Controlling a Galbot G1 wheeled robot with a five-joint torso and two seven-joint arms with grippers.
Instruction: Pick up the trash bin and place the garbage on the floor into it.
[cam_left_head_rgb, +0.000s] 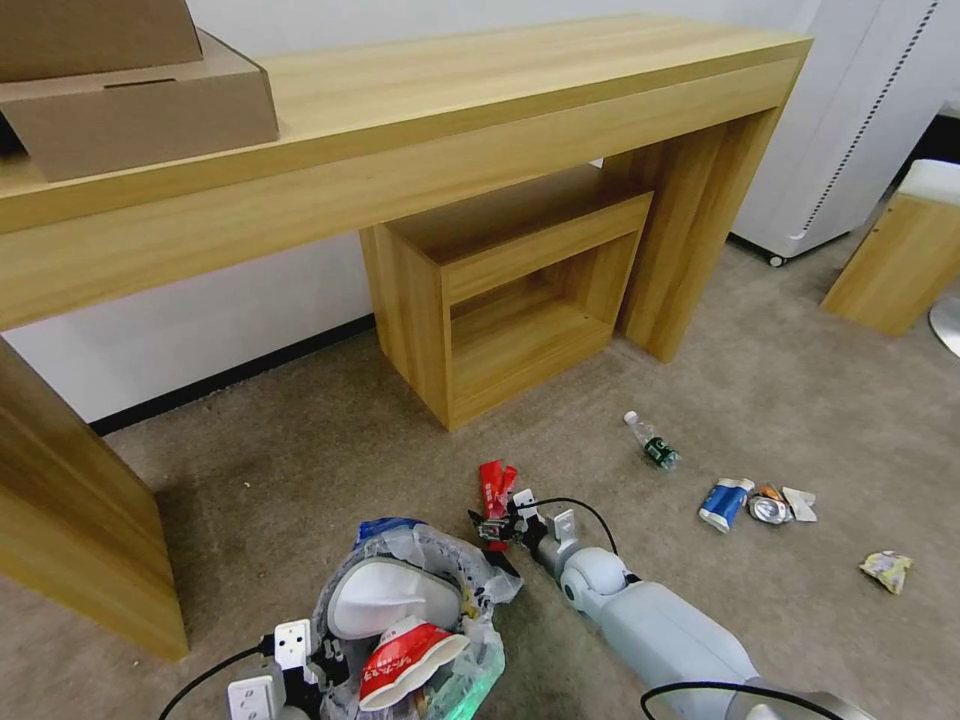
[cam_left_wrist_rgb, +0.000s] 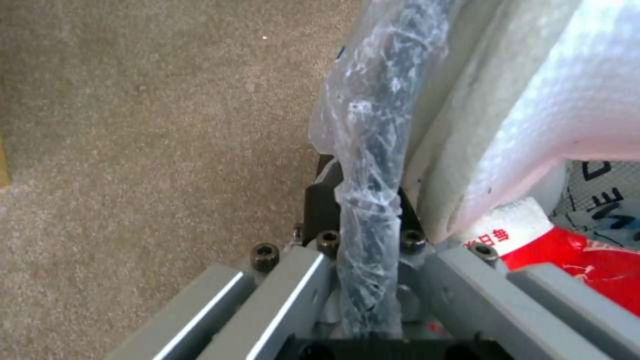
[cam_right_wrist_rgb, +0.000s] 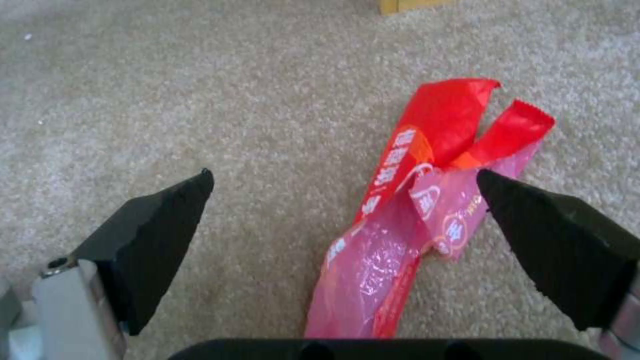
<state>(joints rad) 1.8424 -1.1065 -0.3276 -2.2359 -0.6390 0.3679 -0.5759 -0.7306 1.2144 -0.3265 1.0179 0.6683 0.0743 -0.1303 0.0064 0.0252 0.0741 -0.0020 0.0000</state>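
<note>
While the left gripper (cam_left_head_rgb: 300, 668) grips the bag-wrapped rim of the trash bin (cam_left_head_rgb: 415, 625), which holds a white slipper (cam_left_head_rgb: 390, 595) and red-white cup (cam_left_head_rgb: 405, 663), the right gripper (cam_right_wrist_rgb: 343, 200) hovers with fingers wide apart around the red wrapper (cam_right_wrist_rgb: 413, 210) on the carpet (cam_left_head_rgb: 300, 470); farther off lie a green-labelled bottle (cam_left_head_rgb: 652, 440) and blue-white packet (cam_left_head_rgb: 724, 502).

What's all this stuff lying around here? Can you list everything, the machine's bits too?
bin: 1, clear bag liner, near floor, holding white slipper and red cup
wrapper: 1, red, carpet by right claw
bottle: 1, clear, green label, carpet
packet: 1, blue-white, carpet
can: 1, crushed, beside packet
desk: 1, wood, against wall
boxes: 2, cardboard, on desk
left claw: shut on bin rim
right claw: open, over wrapper
</note>
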